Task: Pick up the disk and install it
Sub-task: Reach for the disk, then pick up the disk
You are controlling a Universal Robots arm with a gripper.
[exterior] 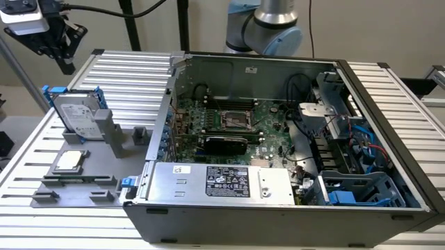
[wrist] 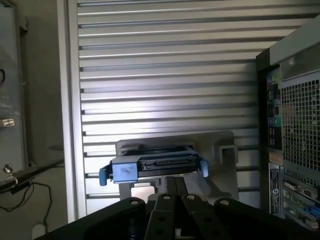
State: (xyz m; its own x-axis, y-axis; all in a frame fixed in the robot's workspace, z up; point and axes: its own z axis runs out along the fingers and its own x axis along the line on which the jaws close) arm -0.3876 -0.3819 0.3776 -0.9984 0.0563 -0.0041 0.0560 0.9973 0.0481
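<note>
Well below the closed, empty fingers (exterior: 66,62), the disk (exterior: 80,117) stands on edge in its grey holder (exterior: 111,136).

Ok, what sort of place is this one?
Likely a robotics lab bench set up for computer assembly: an open PC case sits on a slatted aluminium table, the disk stands in a grey fixture beside it, and a robot arm shows behind.
</note>
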